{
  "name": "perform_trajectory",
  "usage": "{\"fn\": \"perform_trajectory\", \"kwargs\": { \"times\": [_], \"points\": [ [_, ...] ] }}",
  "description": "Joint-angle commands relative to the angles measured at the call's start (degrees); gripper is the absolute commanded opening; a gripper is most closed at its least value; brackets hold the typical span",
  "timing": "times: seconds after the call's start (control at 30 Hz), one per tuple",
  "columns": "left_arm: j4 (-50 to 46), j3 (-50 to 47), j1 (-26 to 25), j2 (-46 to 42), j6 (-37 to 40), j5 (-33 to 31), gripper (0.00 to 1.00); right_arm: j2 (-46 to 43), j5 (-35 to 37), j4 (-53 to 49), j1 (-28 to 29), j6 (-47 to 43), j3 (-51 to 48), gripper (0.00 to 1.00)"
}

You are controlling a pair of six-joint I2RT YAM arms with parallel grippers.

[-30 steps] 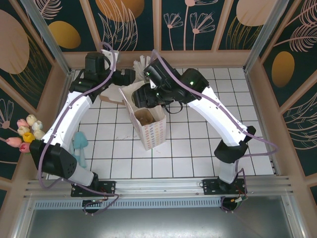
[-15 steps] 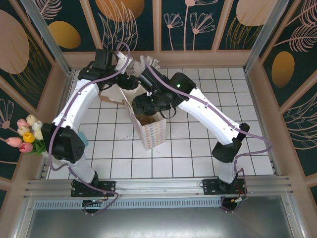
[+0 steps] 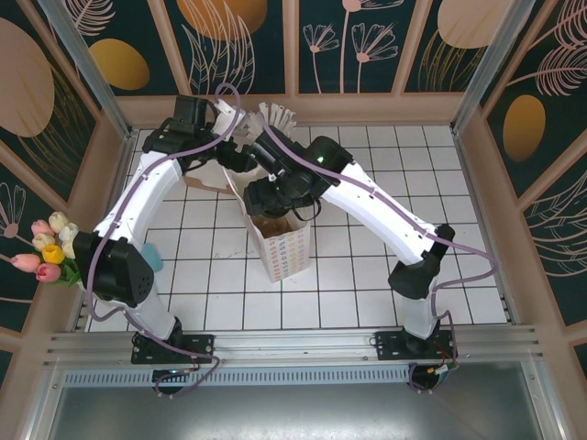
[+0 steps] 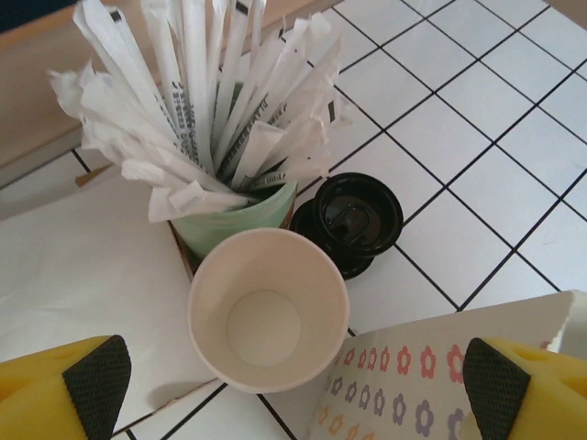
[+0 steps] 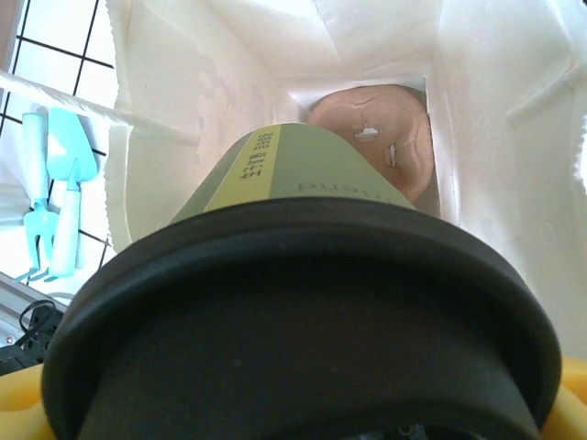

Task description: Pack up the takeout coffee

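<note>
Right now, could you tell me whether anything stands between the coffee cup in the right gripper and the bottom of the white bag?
The brown pulp carrier does. The right gripper holds the lidded green cup at the open mouth of the white bag, whose walls stand clear of it. The brown pulp carrier lies at the bottom, beneath the cup.

In the right claw [image 5: 293, 396], the takeout coffee [image 5: 293, 170] has a matt green paper wall and a smooth dark plastic lid [image 5: 303, 302], with the bag's [image 5: 500, 137] matt white paper around it (dull brown pulp carrier [image 5: 376, 137] beyond). Below the left claw [image 4: 295, 380]: a matt cream paper cup [image 4: 268, 307], paper-wrapped straws [image 4: 211, 101], a glossy black lid [image 4: 353, 220].
</note>
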Motion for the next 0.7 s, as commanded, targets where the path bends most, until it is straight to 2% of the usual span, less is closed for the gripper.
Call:
{"fn": "perform_trajectory", "kwargs": {
  "times": [0.0, 0.13, 0.23, 0.53, 0.67],
  "points": [
    [0.72, -0.74, 0.18, -2.32, 2.03, 2.47, 0.94, -5.04, -1.28, -1.06, -0.14, -1.23, -1.77, 0.60],
    [2.56, -2.15, 0.14, -3.69, 2.59, 0.98, 0.98, -8.26, -0.84, -1.10, -0.31, 0.01, -4.07, 0.60],
    [2.34, -1.79, 0.17, -3.74, 3.73, 2.85, 0.98, -9.67, -0.33, -1.07, -0.44, 0.43, -5.03, 0.60],
    [-1.26, -2.23, 0.17, -3.77, 13.36, 8.43, 0.98, -2.66, -2.91, -1.07, -0.16, -0.99, -0.92, 0.59],
    [0.79, -2.06, 0.17, -4.02, 11.65, 6.14, 0.99, -1.20, -2.78, -1.08, -0.02, -1.31, -1.34, 0.59]
  ]
}}
